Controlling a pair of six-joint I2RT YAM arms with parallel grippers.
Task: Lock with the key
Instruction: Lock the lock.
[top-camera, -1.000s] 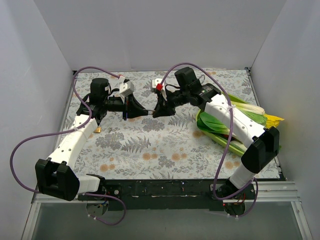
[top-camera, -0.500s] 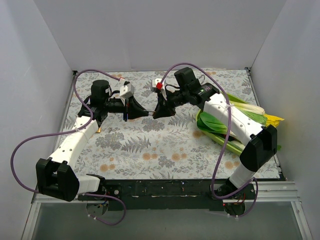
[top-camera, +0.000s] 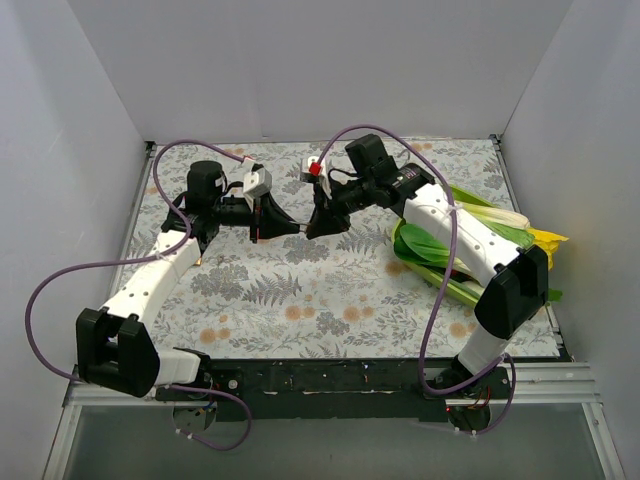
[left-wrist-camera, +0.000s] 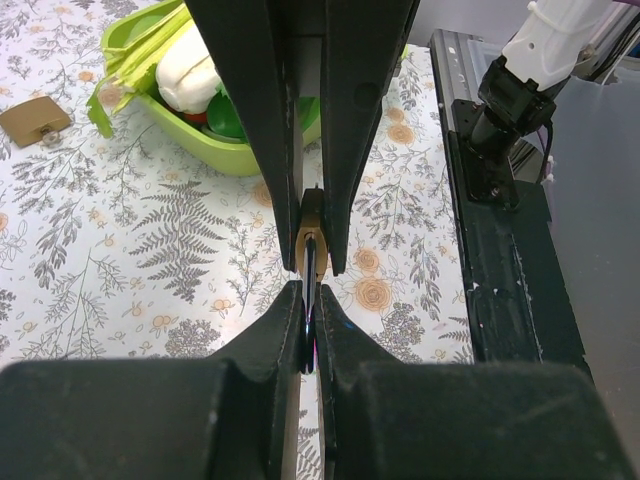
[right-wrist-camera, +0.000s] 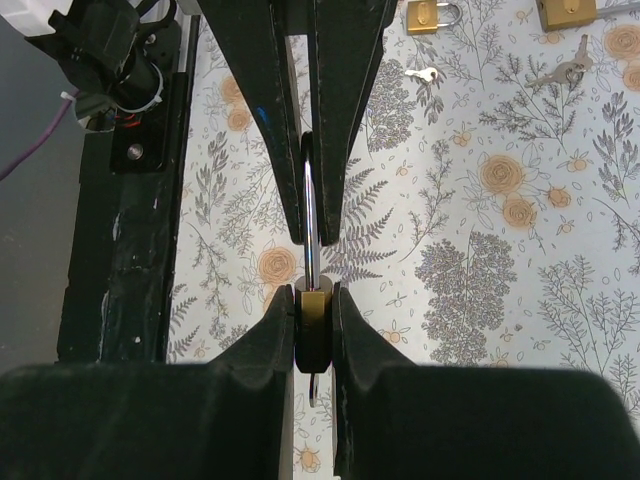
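I hold the brass padlock (right-wrist-camera: 314, 312) between my two hands, off the fern-printed cloth (top-camera: 300, 290), in the upper middle of the overhead view. My right gripper (right-wrist-camera: 312, 300) is clamped tight on the lock's brass body, one finger on each flat side, at the lower centre of my right wrist view. From there the silver shackle (right-wrist-camera: 310, 220) runs straight up the frame, edge-on, into my left gripper (left-wrist-camera: 310, 308), whose fingers are pinched closed on it. Both hands grip the same lock, fingertips nearly meeting. A thin dark sliver pokes out below the body toward my right wrist camera, and I cannot tell whether it is a key. On the cloth, in the upper right of the right wrist view, lie a loose silver key (right-wrist-camera: 425, 73), a further set of keys (right-wrist-camera: 565, 70), a small padlock (right-wrist-camera: 430, 15) and a cropped padlock (right-wrist-camera: 565, 12) cut by the top edge. In the upper left of my left wrist view sit a green tub (left-wrist-camera: 230, 155) of vegetables and a flat brown piece just beside it.
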